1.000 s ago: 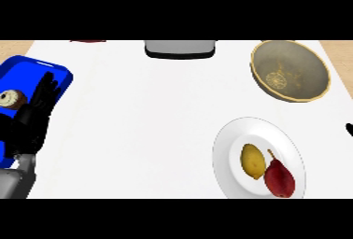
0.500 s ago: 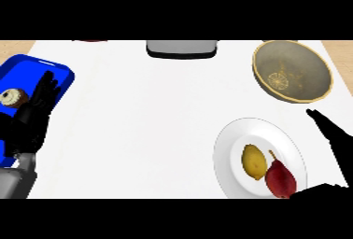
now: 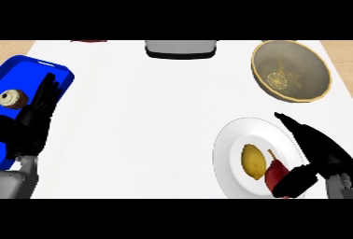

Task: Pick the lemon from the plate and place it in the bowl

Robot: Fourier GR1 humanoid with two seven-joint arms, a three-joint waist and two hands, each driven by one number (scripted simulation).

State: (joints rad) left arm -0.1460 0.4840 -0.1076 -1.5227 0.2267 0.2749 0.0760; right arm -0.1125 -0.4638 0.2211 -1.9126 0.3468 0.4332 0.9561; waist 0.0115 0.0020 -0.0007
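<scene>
A yellow lemon [image 3: 253,161] lies on the white plate [image 3: 231,149] at the lower right, next to a dark red pear [image 3: 276,171]. My right hand [image 3: 318,150] hovers over the plate's right side, fingers straight and pointing up-left, thumb low beside the pear. It holds nothing and stands to the right of the lemon. The tan bowl [image 3: 291,70] sits at the upper right, beyond the plate. My left hand [image 3: 36,117] rests open at the left edge, fingers up.
A blue tray [image 3: 31,79] with a small round pastry [image 3: 11,98] lies at the left under the left hand. A grey and black appliance [image 3: 181,48] stands at the counter's far edge. A dark red object [image 3: 89,41] peeks in at the top left.
My right hand has come in from the right edge and moved left over the plate, toward the lemon. The left hand has not moved.
</scene>
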